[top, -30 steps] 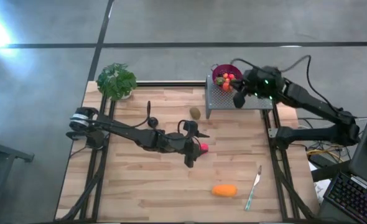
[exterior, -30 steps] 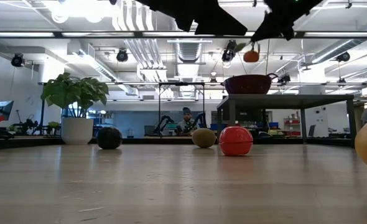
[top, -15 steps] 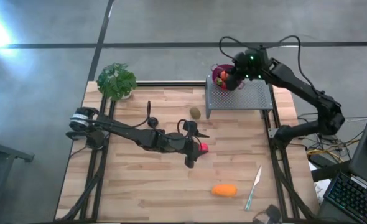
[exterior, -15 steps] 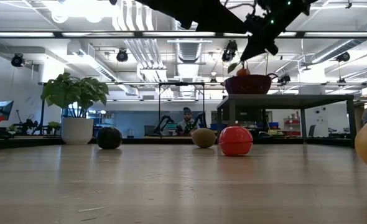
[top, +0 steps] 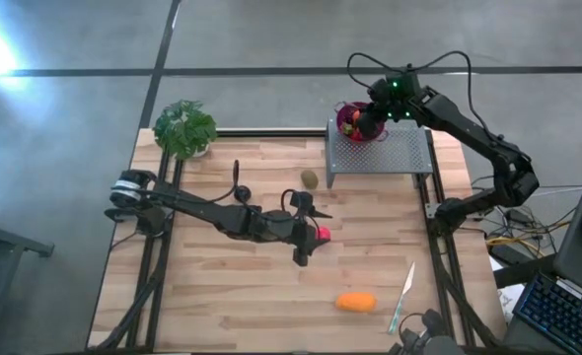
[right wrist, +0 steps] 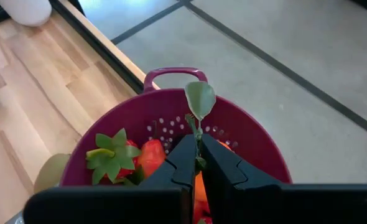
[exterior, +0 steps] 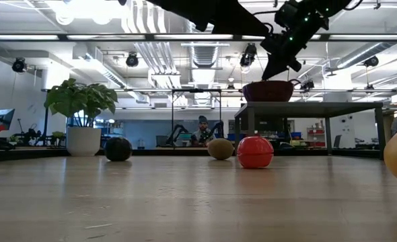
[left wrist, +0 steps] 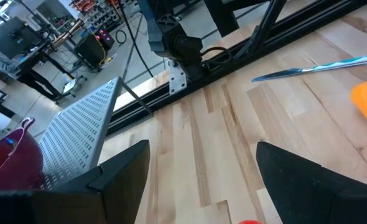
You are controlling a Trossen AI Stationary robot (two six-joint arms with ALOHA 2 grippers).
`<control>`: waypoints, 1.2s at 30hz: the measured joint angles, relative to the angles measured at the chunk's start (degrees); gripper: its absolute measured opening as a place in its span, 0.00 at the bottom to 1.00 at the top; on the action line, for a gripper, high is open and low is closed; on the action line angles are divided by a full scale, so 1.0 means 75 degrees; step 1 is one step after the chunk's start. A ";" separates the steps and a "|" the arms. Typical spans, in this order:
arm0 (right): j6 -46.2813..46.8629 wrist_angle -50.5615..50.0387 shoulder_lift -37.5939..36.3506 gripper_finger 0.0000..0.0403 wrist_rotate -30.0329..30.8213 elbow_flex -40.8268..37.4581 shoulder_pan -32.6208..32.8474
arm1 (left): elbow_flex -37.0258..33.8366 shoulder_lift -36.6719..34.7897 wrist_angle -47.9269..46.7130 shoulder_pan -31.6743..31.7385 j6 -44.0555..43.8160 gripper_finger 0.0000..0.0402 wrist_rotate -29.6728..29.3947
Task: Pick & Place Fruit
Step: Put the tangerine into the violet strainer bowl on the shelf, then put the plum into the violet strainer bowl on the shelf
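The right claw [right wrist: 199, 163], pinching an orange [right wrist: 199, 186] by its leafy stem over the colander [right wrist: 264, 146], should spread only once low enough that the fruit stays inside.

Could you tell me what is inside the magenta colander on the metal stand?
Inside the colander lie a red strawberry with green leaves and an orange fruit whose leafy stem the right hand pinches. The hand covers whatever lies lower in the bowl.
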 joint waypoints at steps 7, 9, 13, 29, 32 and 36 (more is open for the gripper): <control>0.0006 0.0002 -0.0039 0.04 0.0000 -0.0017 0.0003 | 0.0000 0.0002 0.0002 0.0000 0.0002 0.74 0.0000; 0.0003 0.0002 -0.0061 0.04 0.0003 -0.0017 0.0003 | 0.0000 0.0003 0.0003 0.0000 0.0002 0.74 0.0000; 0.0009 -0.0033 -0.0061 0.06 0.0003 -0.0017 0.0003 | 0.0000 0.0003 0.0012 0.0000 0.0003 0.74 -0.0001; -0.0368 -0.1203 -0.0173 0.34 0.0058 0.0859 0.0028 | 0.0000 0.0003 -0.0281 0.0000 -0.0078 0.74 -0.0001; -0.0399 -0.1760 -0.0353 0.39 0.0060 0.1232 0.0208 | 0.0015 -0.0007 -0.0816 0.0000 -0.0141 0.74 -0.0001; -0.0425 -0.2287 -0.0816 0.45 0.0059 0.1372 0.0724 | 0.0017 -0.0185 -0.1712 0.0093 -0.0599 0.74 -0.0017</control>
